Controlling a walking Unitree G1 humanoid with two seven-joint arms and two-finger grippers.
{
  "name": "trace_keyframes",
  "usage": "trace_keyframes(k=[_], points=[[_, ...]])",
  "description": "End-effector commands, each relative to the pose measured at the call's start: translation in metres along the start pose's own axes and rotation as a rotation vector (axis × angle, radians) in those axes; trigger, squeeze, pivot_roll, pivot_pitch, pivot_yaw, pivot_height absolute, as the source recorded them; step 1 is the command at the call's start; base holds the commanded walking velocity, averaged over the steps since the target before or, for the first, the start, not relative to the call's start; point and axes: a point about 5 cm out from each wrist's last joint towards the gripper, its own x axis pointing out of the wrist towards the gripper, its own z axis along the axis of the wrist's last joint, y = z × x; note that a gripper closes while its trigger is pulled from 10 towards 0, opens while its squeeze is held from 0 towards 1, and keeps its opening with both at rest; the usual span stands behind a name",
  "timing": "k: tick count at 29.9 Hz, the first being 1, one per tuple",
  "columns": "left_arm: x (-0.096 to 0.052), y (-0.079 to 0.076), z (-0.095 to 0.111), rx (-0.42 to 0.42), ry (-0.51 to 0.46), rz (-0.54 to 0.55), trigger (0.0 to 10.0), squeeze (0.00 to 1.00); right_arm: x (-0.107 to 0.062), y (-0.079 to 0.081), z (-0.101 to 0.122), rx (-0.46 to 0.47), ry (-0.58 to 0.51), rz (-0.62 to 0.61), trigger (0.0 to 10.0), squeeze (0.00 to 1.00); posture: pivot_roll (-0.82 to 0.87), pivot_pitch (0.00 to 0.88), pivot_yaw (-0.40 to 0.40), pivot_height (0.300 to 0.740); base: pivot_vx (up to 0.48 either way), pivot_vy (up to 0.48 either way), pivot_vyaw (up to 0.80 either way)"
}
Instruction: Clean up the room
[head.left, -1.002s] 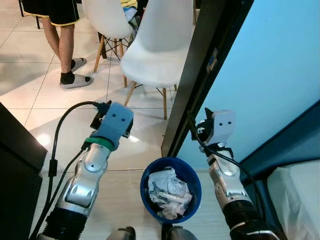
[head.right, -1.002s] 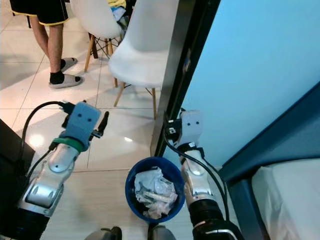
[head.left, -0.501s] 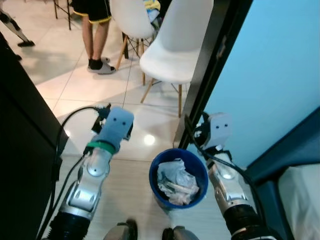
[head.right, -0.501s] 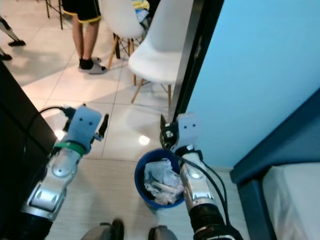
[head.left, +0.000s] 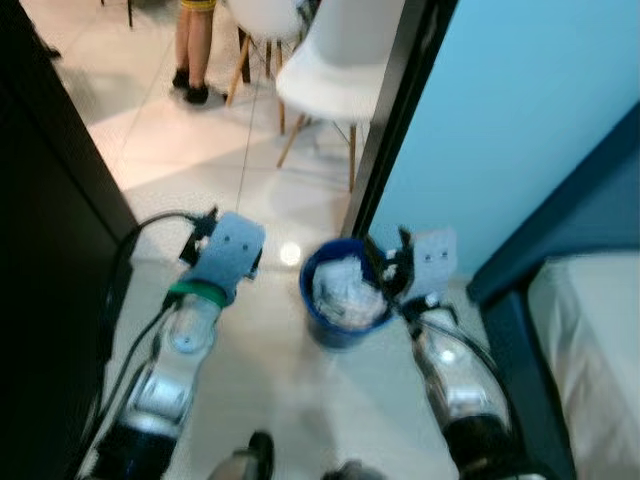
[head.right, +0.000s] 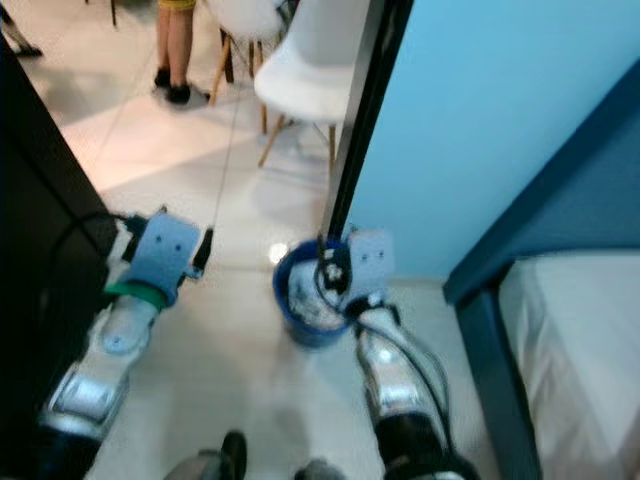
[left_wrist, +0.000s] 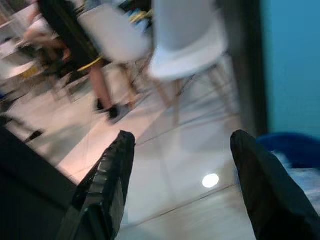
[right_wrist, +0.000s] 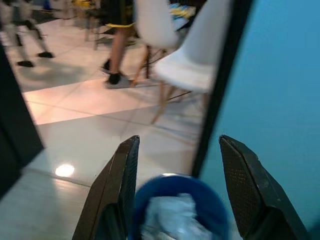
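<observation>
A round blue bin (head.left: 338, 322) full of crumpled white paper and wrappers (head.left: 346, 297) stands on the tiled floor beside a black door post. My right gripper (right_wrist: 177, 142) is open and empty, held high above the floor, short of the bin. My left gripper (left_wrist: 182, 137) is also open and empty, held over bare floor to the left of the bin (left_wrist: 295, 147); its head (head.left: 226, 250) is short of the bin. The eye views are blurred.
A black cabinet (head.left: 50, 240) rises close on my left. A black door post (head.left: 395, 120) and a light blue wall (head.left: 510, 110) stand behind the bin. White chairs (head.left: 335, 75) and a person's legs (head.left: 190, 50) are farther off. A dark-framed bed with a white mattress (head.left: 590, 340) is at my right.
The whole picture has shifted and blurred, so the camera is moving. The bin now shows farther ahead, beyond both gripper heads. Both grippers remain open and empty.
</observation>
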Motion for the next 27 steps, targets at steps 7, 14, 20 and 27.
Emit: trace_keyframes(k=[7,14,20,27], points=[[-0.0030,0.0017,-0.0073,0.006,0.030,0.010,10.0,0.00,-0.0034,0.0007,-0.0048,0.013,0.025,-0.007,10.0,0.00,-0.02,0.095,0.003,0.730,-0.442,0.000,0.00],[-0.0033,0.0013,-0.0076,0.005,0.031,0.011,10.0,0.00,-0.0039,0.0002,-0.0047,0.011,0.031,-0.010,10.0,0.00,-0.02,0.097,0.001,0.730,-0.441,0.000,0.00],[-0.0027,0.0004,-0.0096,-0.036,0.063,0.011,10.0,0.00,-0.0037,-0.0001,-0.0056,0.023,0.046,-0.014,10.0,0.00,-0.03,0.098,-0.001,0.730,-0.120,0.000,-0.50],[-0.0027,-0.0007,-0.0111,-0.080,0.082,-0.004,10.0,0.00,-0.0035,-0.0009,-0.0059,0.027,0.053,-0.019,10.0,0.00,-0.03,0.099,-0.002,0.730,0.000,0.000,-0.80]])
